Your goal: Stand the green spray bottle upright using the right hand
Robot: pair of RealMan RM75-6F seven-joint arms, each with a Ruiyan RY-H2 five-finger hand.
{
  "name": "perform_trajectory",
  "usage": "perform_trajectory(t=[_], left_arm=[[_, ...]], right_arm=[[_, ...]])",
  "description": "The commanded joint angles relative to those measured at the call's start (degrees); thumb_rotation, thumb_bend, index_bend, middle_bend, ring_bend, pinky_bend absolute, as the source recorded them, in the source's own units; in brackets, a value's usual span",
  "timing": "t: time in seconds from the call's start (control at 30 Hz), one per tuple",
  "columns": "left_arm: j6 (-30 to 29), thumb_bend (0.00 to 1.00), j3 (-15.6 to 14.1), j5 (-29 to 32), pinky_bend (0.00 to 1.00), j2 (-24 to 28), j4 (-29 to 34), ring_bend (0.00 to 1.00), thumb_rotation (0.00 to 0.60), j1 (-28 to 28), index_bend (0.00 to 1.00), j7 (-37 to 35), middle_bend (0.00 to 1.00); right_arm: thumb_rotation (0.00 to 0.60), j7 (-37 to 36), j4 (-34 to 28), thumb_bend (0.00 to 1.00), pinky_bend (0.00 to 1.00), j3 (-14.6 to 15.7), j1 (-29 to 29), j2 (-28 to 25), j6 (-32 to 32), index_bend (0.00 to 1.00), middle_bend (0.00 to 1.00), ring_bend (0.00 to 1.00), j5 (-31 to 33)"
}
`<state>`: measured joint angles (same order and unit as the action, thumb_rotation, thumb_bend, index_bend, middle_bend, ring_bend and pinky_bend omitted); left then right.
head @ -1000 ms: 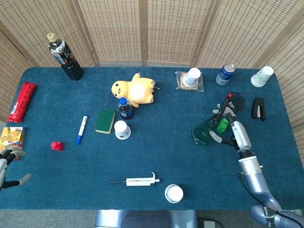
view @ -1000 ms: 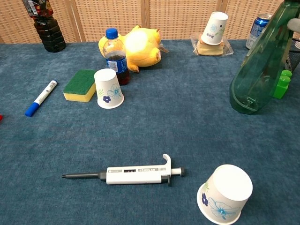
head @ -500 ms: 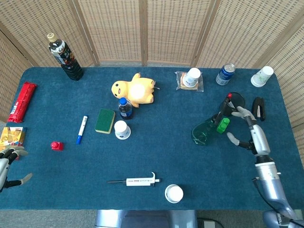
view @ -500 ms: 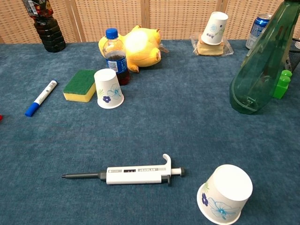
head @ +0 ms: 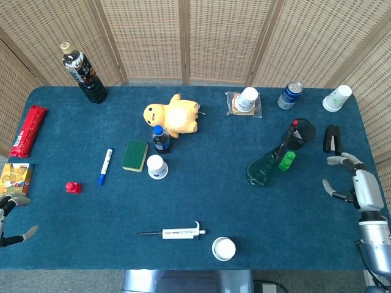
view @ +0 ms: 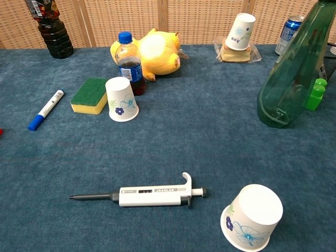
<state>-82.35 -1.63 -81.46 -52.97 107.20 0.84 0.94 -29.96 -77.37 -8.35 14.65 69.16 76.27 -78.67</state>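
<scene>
The green spray bottle [head: 267, 166] stands upright on the blue table [head: 201, 201] toward its right edge, nobody touching it. The right hand [head: 354, 184] hangs well apart from it by that edge, fingers spread, holding nothing. The left hand [head: 11, 218] sits at the near left corner, fingers apart, holding nothing. A paper cup [view: 251, 217] lies mouth-down at the near edge.
</scene>
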Motion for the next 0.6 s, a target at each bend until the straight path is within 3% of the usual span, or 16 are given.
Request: perform_trajectory(t=[0.03,0.27,0.6], left_arm=[[-0.87,0.24,-0.47,-0.72,0.34,-0.20,-0.02,0.23,0.522,-0.75,0.32,-0.72,0.28],[-2.87,0.24,-1.61,-2.60,0.33,-0.65,-0.30,0.23,0.528,-2.61,0.33,-3.08,0.28],[-4.54,0.24,-2.57,-3.89,0.34,-0.93,-1.25,0.23,0.526,-4.41,0.33,-4.62,0.28]], right_arm=[[0.600,13.48,-2.70,0.37,0.18,1.53,-2.07,-3.02,0.56,0.32,0.37,0.16,2.09],[0.600,27.76,-8.56,0.36,0.15,2.03,-4.42,-5.61,3.11,0.32,0.37,0.14,4.71],[0.600,33.60,-14.18,0.35,0.12,2.14,-7.29,-7.46,5.44,0.31,0.37,0.10,6.70]])
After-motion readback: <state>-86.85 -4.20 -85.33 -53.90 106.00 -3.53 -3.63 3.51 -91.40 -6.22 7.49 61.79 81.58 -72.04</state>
